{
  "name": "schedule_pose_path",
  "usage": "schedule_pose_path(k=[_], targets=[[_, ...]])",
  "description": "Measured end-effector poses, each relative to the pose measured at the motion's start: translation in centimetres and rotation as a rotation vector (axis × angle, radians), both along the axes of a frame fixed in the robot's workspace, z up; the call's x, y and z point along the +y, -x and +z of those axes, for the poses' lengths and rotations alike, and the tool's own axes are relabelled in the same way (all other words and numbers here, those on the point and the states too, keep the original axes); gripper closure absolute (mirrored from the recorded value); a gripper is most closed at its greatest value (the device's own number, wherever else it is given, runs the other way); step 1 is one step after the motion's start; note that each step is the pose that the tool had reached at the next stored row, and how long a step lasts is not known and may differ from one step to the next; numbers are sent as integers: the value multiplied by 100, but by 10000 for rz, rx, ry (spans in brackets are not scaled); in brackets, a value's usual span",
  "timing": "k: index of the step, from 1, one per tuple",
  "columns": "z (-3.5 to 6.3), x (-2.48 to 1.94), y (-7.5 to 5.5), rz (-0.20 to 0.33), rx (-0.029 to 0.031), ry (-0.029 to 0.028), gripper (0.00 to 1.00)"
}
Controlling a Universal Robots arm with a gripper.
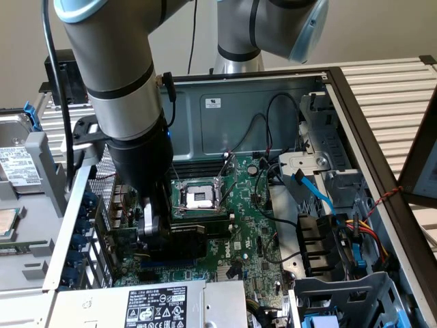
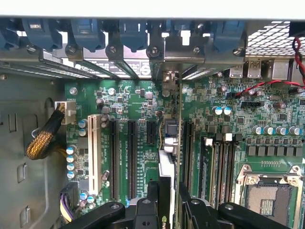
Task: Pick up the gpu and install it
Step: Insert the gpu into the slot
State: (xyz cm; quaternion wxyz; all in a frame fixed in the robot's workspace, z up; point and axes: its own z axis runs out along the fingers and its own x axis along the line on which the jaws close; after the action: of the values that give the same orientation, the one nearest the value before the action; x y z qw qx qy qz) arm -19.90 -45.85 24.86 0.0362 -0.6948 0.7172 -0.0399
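The gpu point(image 1: 186, 237) is a black-shrouded card held upright, low over the green motherboard point(image 1: 246, 232) inside the open computer case. My gripper point(image 1: 156, 229) is shut on it from above. In the wrist view the gpu point(image 2: 167, 157) appears edge-on between the two black fingers point(image 2: 147, 205). It runs from my gripper point(image 2: 167, 210) to its metal bracket point(image 2: 167, 57) at the rear slot openings. It stands in line with the motherboard's black expansion slots point(image 2: 114, 157), beside the one near the memory slots. Whether its edge sits in a slot is hidden.
An open CPU socket point(image 1: 198, 198) lies just beyond the card. A grey power supply point(image 1: 157, 301) with a black label borders the front. Cables and a blue SATA lead point(image 1: 314, 191) cross the exterior view's right. Blue slot latches point(image 2: 86, 33) and a braided cable point(image 2: 45, 136) flank the slots.
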Motion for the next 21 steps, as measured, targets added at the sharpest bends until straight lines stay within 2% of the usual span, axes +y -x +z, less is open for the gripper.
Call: schedule_pose_path(k=[21], targets=[[-2,0,15,0,1,5,73]])
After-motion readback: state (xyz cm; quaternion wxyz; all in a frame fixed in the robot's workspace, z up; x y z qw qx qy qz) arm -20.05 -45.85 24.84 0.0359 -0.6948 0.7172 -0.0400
